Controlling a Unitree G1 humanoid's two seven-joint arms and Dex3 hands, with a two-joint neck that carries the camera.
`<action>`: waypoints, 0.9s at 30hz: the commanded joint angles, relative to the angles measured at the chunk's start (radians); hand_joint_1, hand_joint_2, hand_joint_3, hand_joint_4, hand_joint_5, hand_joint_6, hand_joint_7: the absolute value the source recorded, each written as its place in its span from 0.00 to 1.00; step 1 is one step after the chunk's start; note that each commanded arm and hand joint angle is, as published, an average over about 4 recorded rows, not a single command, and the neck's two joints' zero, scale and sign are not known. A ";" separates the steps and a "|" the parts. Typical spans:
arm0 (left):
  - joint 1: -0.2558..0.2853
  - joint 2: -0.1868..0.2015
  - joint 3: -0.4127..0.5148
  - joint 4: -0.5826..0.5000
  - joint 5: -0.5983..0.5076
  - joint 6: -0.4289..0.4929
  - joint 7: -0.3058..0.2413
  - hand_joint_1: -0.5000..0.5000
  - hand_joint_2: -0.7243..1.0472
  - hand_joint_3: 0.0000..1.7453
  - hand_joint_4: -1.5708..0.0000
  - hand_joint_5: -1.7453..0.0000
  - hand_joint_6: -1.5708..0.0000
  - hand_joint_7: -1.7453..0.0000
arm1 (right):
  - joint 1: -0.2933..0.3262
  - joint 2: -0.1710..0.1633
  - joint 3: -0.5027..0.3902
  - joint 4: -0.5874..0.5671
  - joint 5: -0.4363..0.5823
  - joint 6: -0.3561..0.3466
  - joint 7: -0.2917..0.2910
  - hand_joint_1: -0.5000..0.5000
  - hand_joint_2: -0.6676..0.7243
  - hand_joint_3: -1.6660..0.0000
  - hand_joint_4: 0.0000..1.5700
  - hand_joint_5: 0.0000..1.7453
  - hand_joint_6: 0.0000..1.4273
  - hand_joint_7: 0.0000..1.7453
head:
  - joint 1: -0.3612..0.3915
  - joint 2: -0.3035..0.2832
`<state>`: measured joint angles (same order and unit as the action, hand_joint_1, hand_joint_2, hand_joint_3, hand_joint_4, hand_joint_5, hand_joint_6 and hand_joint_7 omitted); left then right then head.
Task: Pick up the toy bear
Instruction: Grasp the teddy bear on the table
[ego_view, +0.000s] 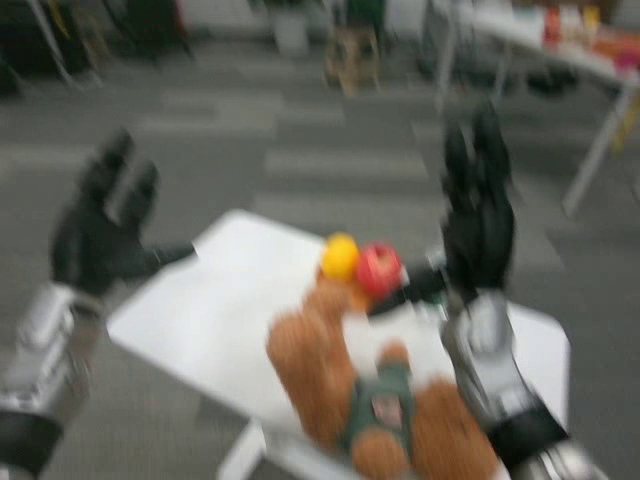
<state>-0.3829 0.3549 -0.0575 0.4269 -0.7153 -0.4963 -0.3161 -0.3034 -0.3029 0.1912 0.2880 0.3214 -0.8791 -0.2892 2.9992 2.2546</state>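
Head view, heavily motion-blurred: the brown plush toy bear with a green patch on its front (375, 400) lies on the white rectangular table (215, 320) at the table's near edge, toward its right half, and serves as the landmark here. Just beyond the bear, touching or nearly touching its far side, sit a round yellow fruit (340, 257) and a round red fruit (379, 268); the blur prevents telling contact from a small gap. The black right robot hand (472, 230) is raised above and to the right of the bear, fingers extended upward and apart, thumb pointing toward the red fruit, holding nothing. The black left robot hand (105, 232) hangs well to the left of the bear, off the table's left corner, likewise spread and empty. Judgement: both hands flank the bear in an open pre-grasp posture, and the pick-up has not yet begun.
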 joint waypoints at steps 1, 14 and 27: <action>0.002 0.007 -0.015 0.012 -0.001 -0.004 0.002 0.76 0.65 0.05 1.00 1.00 1.00 0.88 | 0.017 -0.018 -0.016 0.040 0.011 0.003 0.000 0.08 0.82 1.00 0.00 0.00 0.00 0.00 | -0.071 -0.078; -0.038 0.057 -0.146 0.154 -0.042 -0.005 -0.002 0.78 0.65 0.05 1.00 1.00 1.00 0.88 | 0.081 -0.100 -0.095 0.112 0.015 0.040 0.004 0.08 0.77 1.00 0.00 0.01 0.00 0.00 | -0.267 -0.217; -0.059 0.081 -0.213 0.243 -0.056 -0.005 -0.007 0.76 0.70 0.05 1.00 1.00 1.00 0.88 | 0.160 -0.190 -0.111 -0.004 0.048 0.129 0.004 0.08 0.60 1.00 0.00 0.06 0.00 0.00 | -0.214 -0.287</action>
<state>-0.4299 0.4198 -0.2649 0.6561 -0.7671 -0.5013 -0.3185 -0.1614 -0.4787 0.0847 0.3099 0.3603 -0.7617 -0.2849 2.7797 1.9722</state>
